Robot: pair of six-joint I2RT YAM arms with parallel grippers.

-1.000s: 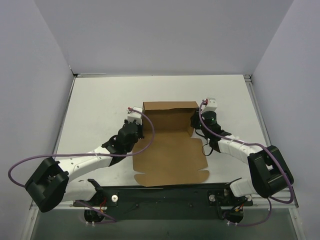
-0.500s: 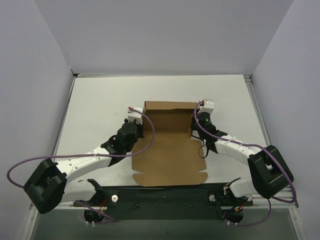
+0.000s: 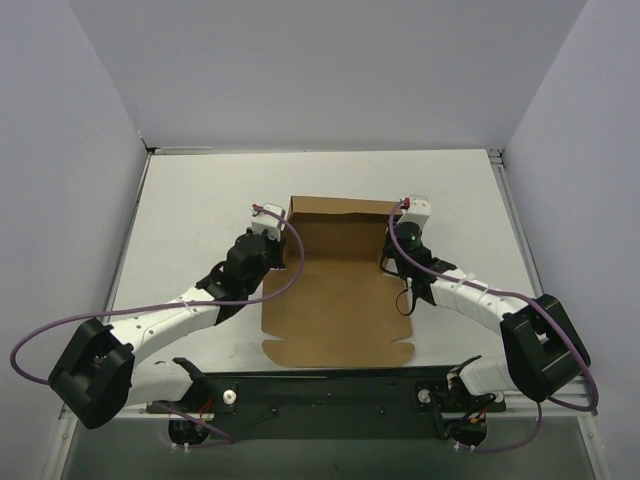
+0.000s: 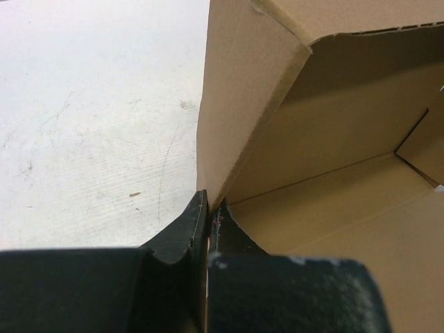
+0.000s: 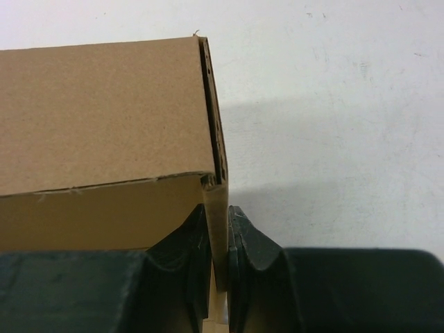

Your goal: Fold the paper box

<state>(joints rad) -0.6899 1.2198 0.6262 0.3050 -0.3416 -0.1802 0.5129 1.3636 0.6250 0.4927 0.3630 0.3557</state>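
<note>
Right hand (image 5: pixel 219 214) has clamped one paper box (image 3: pixel 335 290) wall, left hand (image 4: pixel 210 205) the other.

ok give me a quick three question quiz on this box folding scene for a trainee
1. True or false: the left gripper is shut on a side wall of the plain brown cardboard paper box.
2. Which end of the box has raised walls? A far end; B near end; C neither.
3. Fill in: the right gripper pinches the box's ___ side wall.
Key: 1 true; 2 A; 3 right.
</note>
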